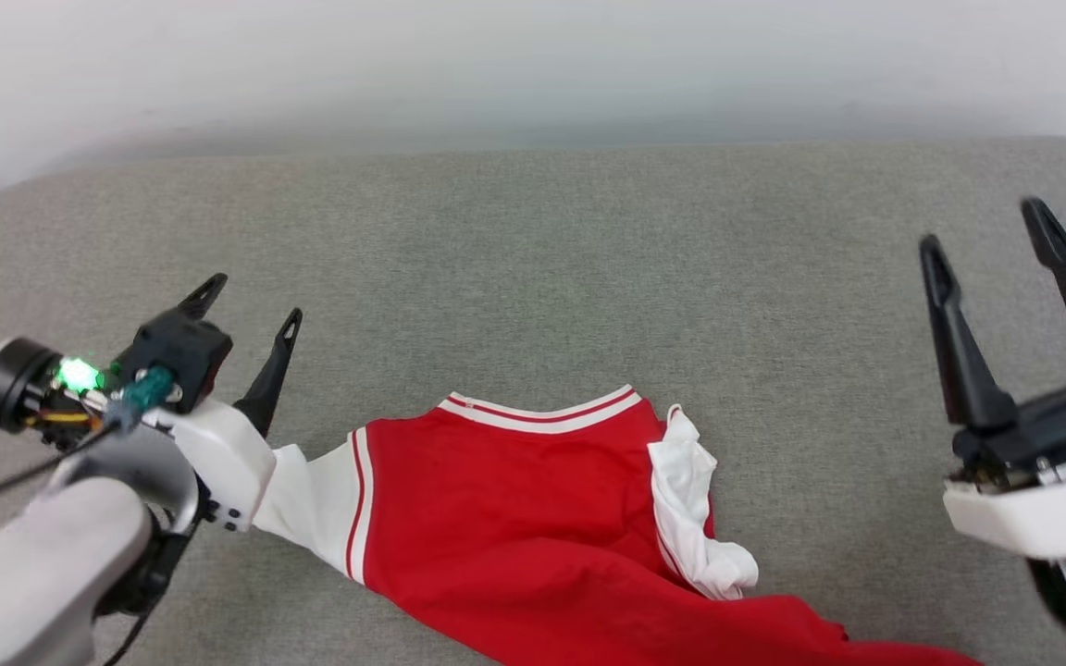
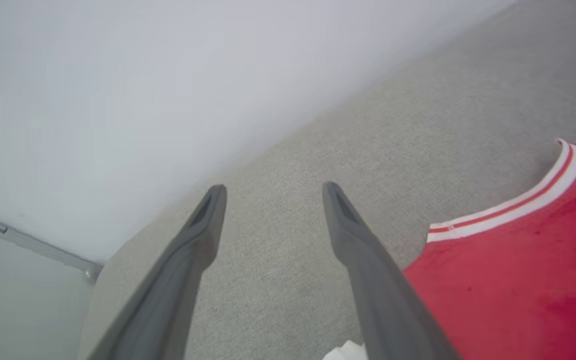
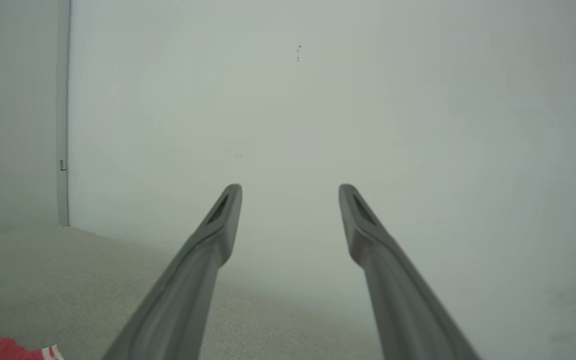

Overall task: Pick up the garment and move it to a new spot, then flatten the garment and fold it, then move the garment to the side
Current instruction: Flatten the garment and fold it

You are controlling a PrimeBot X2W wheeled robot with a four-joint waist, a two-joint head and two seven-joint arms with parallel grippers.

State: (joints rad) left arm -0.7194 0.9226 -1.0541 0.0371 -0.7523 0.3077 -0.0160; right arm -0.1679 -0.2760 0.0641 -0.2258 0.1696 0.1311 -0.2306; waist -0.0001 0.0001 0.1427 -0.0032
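Observation:
The garment (image 1: 514,518), a bright red T-shirt with white sleeves and striped bands, lies on the grey table (image 1: 533,277) near the front, its collar facing away from me. Its left sleeve stretches out flat toward my left gripper (image 1: 251,305), which stands open just above and beside that sleeve with nothing between its fingers. The right sleeve is bunched on the red body. In the left wrist view the open left gripper (image 2: 273,192) has the garment (image 2: 513,270) to its right. My right gripper (image 1: 982,231) is open, raised well right of the shirt; the right wrist view shows the right gripper (image 3: 290,192) empty and a scrap of the garment (image 3: 3,349).
A pale wall (image 1: 533,65) runs behind the table's far edge. Bare grey cloth surface lies beyond the collar and on both sides of the shirt. The table's rounded left corner (image 2: 99,272) is close to my left gripper.

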